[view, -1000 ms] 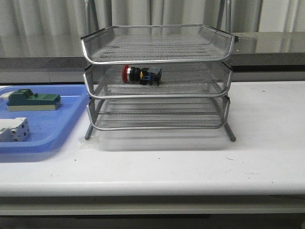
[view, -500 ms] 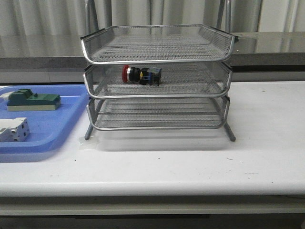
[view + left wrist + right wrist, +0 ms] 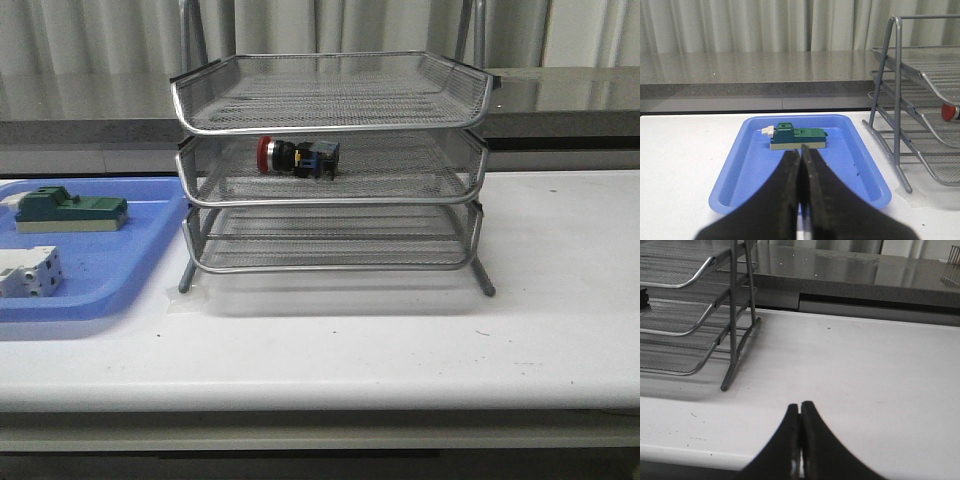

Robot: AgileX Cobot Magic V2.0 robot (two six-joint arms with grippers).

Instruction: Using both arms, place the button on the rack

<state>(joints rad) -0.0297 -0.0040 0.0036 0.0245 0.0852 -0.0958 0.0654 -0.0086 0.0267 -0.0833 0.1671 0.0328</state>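
Button [image 3: 297, 157] lying on its side in the middle tier of the rack [image 3: 330, 170], toward that tray's left half, red cap pointing to the desk's left edge, blue-yellow block to the right. Top and bottom tiers hold nothing I can see. Rack stands on the white desk [image 3: 560, 300] toward its back edge, roughly centred

Blue tray [image 3: 110, 270] sits just beside the rack's left leg, running off the picture's left edge in the front view. Green block [image 3: 70, 210] toward the tray's back, white-grey terminal block [image 3: 28, 272] nearer its front-left

My left end effector [image 3: 801, 165] is closed, fingers pressed together, nothing between them, over the front part of the blue tray. My right end effector [image 3: 800, 420] is closed too, empty, above bare desk to the right of the rack. Neither arm shows in the front view
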